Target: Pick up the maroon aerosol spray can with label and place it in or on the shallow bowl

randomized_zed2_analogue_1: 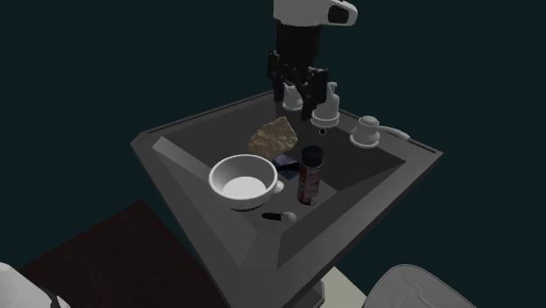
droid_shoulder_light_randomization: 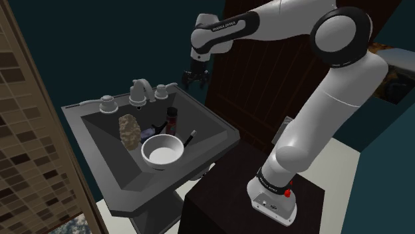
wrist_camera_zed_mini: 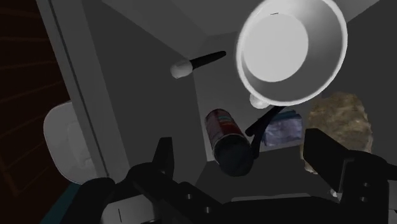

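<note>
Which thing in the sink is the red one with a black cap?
The spray can, standing upright beside the white bowl. The lump is tan, and the brush is black with a white tip.

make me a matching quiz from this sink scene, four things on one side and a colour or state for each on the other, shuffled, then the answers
Things:
1. spray can
2. bowl
3. claw
4. lumpy chunk

Colours or states:
A. white, empty
B. mottled tan
C. open, above the sink
D. upright, maroon with a dark cap

Pairs: 1-D, 2-A, 3-C, 4-B
</note>
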Motion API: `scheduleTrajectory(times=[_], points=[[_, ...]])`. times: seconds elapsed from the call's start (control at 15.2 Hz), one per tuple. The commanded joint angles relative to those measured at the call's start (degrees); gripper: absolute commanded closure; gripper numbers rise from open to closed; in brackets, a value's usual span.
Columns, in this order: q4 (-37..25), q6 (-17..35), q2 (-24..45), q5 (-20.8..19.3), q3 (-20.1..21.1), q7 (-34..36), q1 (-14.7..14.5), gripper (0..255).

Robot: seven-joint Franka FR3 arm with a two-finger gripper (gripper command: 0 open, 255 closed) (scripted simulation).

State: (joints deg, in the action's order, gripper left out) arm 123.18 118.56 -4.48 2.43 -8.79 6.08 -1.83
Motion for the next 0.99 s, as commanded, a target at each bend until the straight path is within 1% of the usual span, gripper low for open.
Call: scheduleTrajectory(times=[0.0,0.46,0.92], points=[[-1.77,2.15,4.47,1.74,-0.19,-0.69,-0.06,0],[-12.21,5.37,20.27,7.98,0.05,-3.78,1.14,0],[-26.6,5.22,36.55,12.9,1.76,-5.38,3.52,0]])
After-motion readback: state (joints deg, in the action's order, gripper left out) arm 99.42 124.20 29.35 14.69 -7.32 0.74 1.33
